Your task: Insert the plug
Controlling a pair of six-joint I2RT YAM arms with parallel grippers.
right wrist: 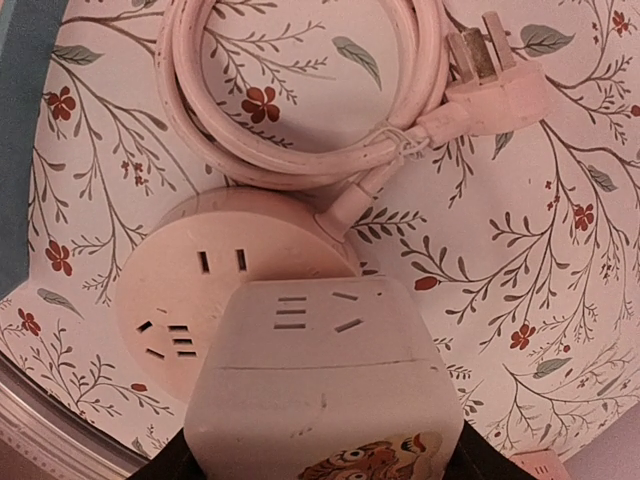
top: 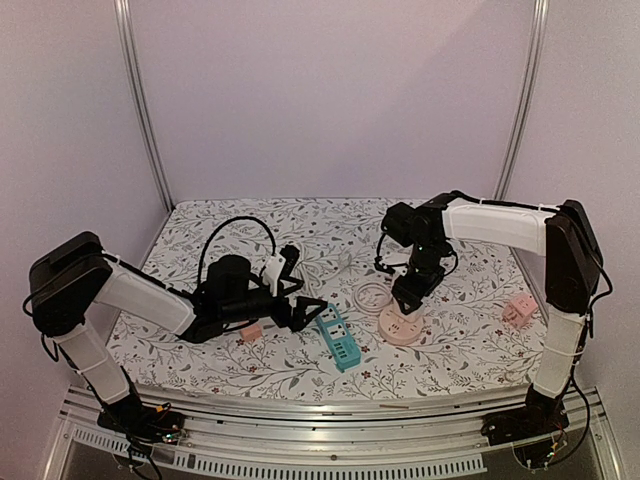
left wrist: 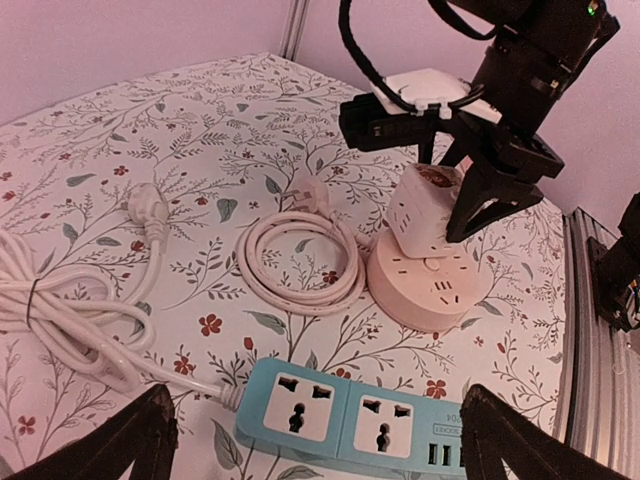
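My right gripper [top: 408, 293] is shut on a cream cube plug adapter [right wrist: 320, 390] with a tiger sticker. It holds the cube tilted over the round pink socket hub [right wrist: 185, 290]. In the left wrist view the cube [left wrist: 425, 205] leans on the hub's top [left wrist: 430, 290]; its prongs are hidden. My left gripper [top: 300, 312] is open and empty, its fingers wide apart by the far end of the blue power strip [left wrist: 350, 415], which lies flat in the top view [top: 338, 340].
The hub's coiled cable [right wrist: 300, 110] and its plug [right wrist: 500, 90] lie just behind the hub. A bundled white cable [left wrist: 60, 310] with a plug [left wrist: 150, 210] lies to the left. A pink adapter [top: 518, 312] sits at the right edge, a small pink piece [top: 250, 332] under the left arm.
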